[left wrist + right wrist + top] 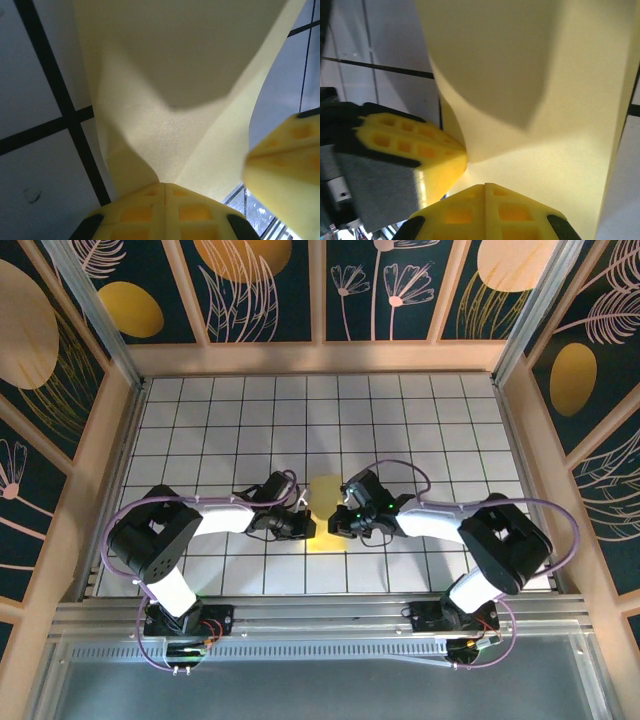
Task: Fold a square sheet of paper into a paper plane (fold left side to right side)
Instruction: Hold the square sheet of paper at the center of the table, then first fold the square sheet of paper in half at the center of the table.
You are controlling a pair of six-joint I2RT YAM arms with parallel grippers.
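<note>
At the middle of the bench (200, 430), my left gripper (164, 192) and right gripper (485, 192) pinch the square sheet of paper (175, 100).
Both are clamped tight on it, tips just beside each other; beyond them the pale-yellow sheet bows away over the white grid.

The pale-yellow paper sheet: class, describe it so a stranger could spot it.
Find the white table with black grid lines. Near its middle the left gripper and right gripper meet, both shut on the thin pale-yellow paper sheet. It is the only flat yellow patch on the tiles.
</note>
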